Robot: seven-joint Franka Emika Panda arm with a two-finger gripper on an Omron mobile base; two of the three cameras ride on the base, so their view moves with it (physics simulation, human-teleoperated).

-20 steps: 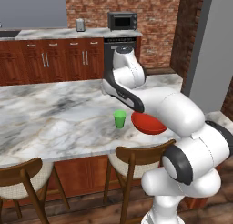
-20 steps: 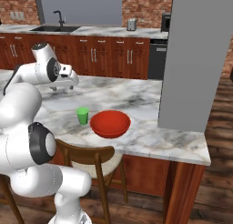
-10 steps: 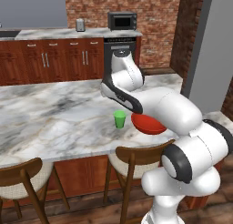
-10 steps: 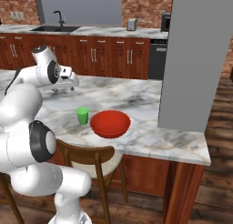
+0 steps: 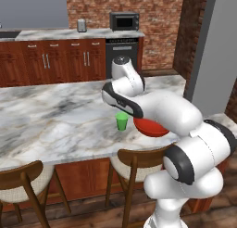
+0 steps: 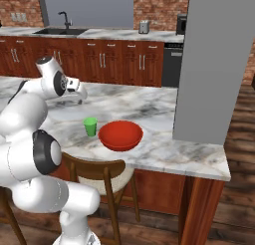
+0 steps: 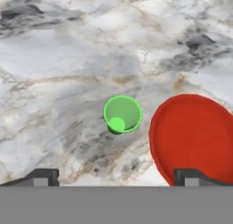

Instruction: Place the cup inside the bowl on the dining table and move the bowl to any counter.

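Marble dining table (image 5: 55, 116) is carrying the green cup (image 7: 122, 114) just left of the red bowl (image 7: 193, 136); the gripper (image 7: 116, 175), fingers apart, has been drifting over the cup, readying its pickup.

One cup (image 7: 122, 114), one bowl (image 7: 193, 136)

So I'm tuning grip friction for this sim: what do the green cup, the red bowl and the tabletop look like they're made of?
Green cup: probably matte plastic, with flat, even colour and no sheen.
Red bowl: matte, probably plastic; no highlights show on its inner wall.
Dining table: polished marble, white with grey veining; its base looks like reddish wood.
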